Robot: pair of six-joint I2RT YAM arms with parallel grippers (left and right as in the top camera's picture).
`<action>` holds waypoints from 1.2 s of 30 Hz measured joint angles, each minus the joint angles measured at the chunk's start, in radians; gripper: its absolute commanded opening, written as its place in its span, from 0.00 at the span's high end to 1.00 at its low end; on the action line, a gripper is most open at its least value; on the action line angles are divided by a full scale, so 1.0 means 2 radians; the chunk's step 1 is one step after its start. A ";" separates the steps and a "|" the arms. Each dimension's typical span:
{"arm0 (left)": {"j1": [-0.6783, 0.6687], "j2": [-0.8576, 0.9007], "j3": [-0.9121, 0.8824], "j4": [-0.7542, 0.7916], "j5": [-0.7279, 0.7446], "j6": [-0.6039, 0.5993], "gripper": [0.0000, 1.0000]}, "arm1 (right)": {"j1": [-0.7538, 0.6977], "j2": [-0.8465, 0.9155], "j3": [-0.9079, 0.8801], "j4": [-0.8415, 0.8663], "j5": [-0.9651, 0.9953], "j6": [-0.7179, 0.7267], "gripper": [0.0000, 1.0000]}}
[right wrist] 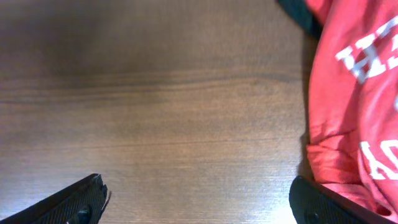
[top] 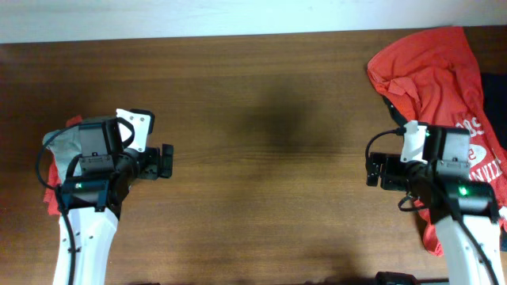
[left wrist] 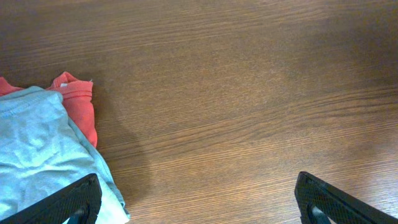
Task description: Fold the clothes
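overhead / clothes: red shirt (top: 432, 75) lies crumpled at 2 o'clock, with a dark garment (top: 491, 95) at its 3 o'clock edge. A light blue garment (top: 67, 142) sits on a red-orange garment (top: 49, 194) at 9 o'clock, partly under the left arm.
overhead / arms: left gripper (top: 165, 161) points to 3 o'clock and right gripper (top: 371, 170) points to 9 o'clock. Both are raised over the bare table (top: 261, 119), facing each other and well apart.
left wrist / end effector: fingertips (left wrist: 74, 202) are spread wide with only wood between them, holding nothing.
left wrist / clothes: the light blue garment (left wrist: 37, 146) is at 8 o'clock, just beside the near finger. I cannot tell if they touch. The red-orange garment (left wrist: 79, 102) peeks out at 9 o'clock.
right wrist / end effector: fingertips (right wrist: 78, 199) are apart with nothing gripped.
right wrist / clothes: the red shirt (right wrist: 354, 99), with white lettering, is at 3 o'clock, and its hem is near the far finger.
stage: judged not started, as nothing is laid flat in the middle.
risk 1: a pinch on the bunched shirt could take several layers, so it drags as a lump.
risk 2: the shirt overlaps the dark garment, so a pull may bring both.
risk 3: the left arm over its pile may snag the cloth when it swings.
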 measured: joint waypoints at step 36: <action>0.000 0.009 -0.001 0.000 0.000 -0.002 0.01 | 0.037 -0.527 -0.433 0.437 -0.030 -0.040 0.01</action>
